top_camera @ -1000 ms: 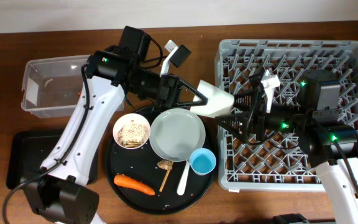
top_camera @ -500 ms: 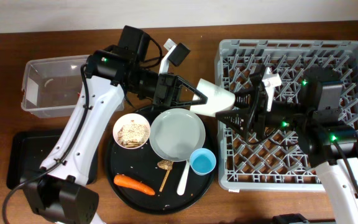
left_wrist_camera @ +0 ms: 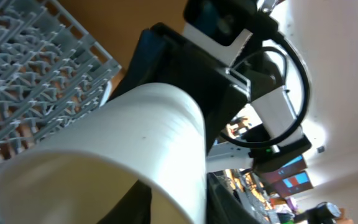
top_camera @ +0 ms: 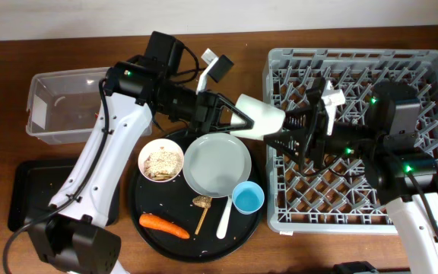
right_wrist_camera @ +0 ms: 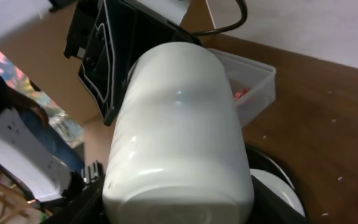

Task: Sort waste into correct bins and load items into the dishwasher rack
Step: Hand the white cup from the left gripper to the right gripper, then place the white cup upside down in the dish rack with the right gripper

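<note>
the small white cup [top_camera: 261, 122] lies on its side in the air, above the gap between the large round black tray [top_camera: 242, 228] and the dishwasher rack [top_camera: 356, 55], at about 1 o'clock from the pale round plate [top_camera: 217, 164]. the left hand [top_camera: 240, 119] reaches in from 9 o'clock and is opening at the cup's open end. the right hand [top_camera: 277, 132] comes from 3 o'clock with a finger on either side of the cup's base; whether it presses on the cup i cannot tell. in the right wrist view the cup's base fills the space between those fingers. on the round tray, the white bowl [top_camera: 144, 152] with beige grainy scraps [top_camera: 161, 162] sits at 9 o'clock of the plate, the small light-blue cup [top_camera: 247, 198] at 5 o'clock, and the white plastic utensil [top_camera: 223, 217], thin wooden stick [top_camera: 201, 218] and orange carrot [top_camera: 163, 224] toward 6 and 7 o'clock. the clear plastic tub [top_camera: 40, 91] and shallow black tray [top_camera: 29, 198] stand on the desk [top_camera: 52, 53] well off at 9 o'clock.
</note>
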`<state>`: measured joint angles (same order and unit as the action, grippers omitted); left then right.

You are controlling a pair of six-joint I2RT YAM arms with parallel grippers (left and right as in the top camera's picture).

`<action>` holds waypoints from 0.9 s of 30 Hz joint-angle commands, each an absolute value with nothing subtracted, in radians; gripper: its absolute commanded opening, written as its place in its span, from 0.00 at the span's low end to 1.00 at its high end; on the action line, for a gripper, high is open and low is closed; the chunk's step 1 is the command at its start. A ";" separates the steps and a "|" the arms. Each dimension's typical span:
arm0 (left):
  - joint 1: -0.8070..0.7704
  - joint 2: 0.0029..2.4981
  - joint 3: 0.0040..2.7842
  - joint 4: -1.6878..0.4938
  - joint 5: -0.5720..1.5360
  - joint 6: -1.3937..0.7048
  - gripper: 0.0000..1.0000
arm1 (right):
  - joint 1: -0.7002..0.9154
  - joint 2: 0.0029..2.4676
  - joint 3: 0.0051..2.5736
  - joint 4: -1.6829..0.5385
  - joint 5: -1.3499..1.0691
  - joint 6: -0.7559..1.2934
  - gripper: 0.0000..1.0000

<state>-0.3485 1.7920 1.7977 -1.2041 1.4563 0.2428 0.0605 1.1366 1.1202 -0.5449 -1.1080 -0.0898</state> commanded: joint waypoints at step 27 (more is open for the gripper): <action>-0.118 1.798 1.819 -1.428 0.723 0.248 0.58 | 0.064 1.134 1.343 -0.850 -0.364 -0.096 0.36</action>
<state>-0.1425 1.7920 1.8000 -1.3907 0.9714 0.2428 0.0605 1.1385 1.2308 -0.7822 -0.6151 -0.0891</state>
